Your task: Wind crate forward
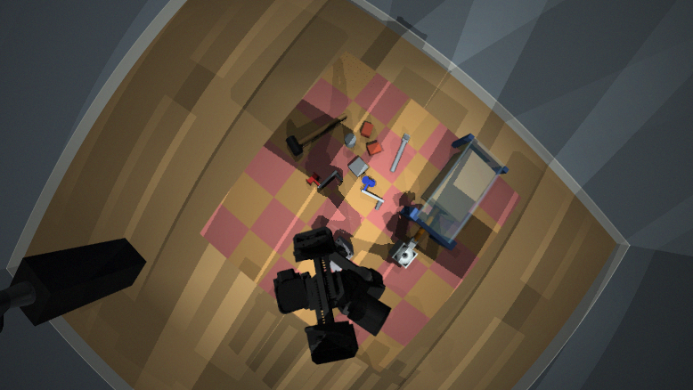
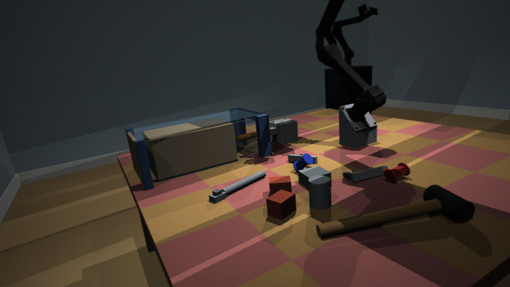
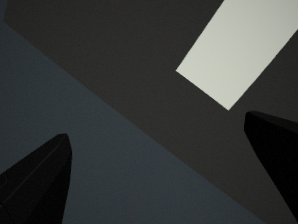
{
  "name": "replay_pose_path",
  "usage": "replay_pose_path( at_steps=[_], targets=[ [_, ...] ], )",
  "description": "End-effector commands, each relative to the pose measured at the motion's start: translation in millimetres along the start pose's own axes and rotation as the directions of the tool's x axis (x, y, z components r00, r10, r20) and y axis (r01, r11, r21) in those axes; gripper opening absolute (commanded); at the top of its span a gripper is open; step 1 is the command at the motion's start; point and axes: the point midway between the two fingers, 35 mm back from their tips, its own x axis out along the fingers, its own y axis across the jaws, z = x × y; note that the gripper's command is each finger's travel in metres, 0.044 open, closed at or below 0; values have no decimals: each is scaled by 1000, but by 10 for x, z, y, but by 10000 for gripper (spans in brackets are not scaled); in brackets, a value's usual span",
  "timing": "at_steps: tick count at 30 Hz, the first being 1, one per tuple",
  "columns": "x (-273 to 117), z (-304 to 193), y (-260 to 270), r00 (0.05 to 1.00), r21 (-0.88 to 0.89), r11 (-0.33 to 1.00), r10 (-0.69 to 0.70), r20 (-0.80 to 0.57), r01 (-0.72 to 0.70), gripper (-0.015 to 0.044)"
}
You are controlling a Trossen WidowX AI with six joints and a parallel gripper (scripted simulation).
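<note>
Pincer [image 1: 322, 293] [image 3: 160, 132] is raised, released, fingers wide apart, nothing between them. Nearest of the work items is the winch [image 1: 406, 255] [image 2: 286, 131], off to one side of the pincer, top hole unfilled. Next out from the pincer, two cranks: white arm with blue knob [image 1: 368, 182] [image 2: 302, 162], and dark grey arm with red knob [image 1: 313, 179] [image 2: 396, 172]. Can't tell which one's key fits; check the square end first. Both look light, stiff, probably hard and a bit slick; take the arm across its flats, near the key end for a straight drop, then push the knob round. Strap [image 1: 419, 234] [image 2: 246, 136] lies past the winch from the pincer; likely flexible, only pulls. Beyond it from the pincer, blue steel frame [image 1: 438, 235] [image 2: 266, 135], then the crate [image 1: 472, 186] [image 2: 192, 153] inside the cubby, flat, front short of the frame. Crate looks rigid, boxy, likely the heavy part; no gripping it, wind slow and even so it doesn't tip. Farther from the pincer than the cranks, grey bar [image 1: 399, 155] [image 2: 242, 184] and mallet [image 1: 317, 134] [image 2: 396, 213], likely distractors.
</note>
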Motion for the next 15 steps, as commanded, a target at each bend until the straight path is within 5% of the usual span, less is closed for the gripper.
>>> replay_pose_path(
  at_steps=[1, 15],
  targets=[
    [2, 14, 5, 1000, -1, 1000, 1, 3, -1, 426],
    [-31, 1822, 995, 894, -255, 952, 259, 365, -172, 440]
  ],
)
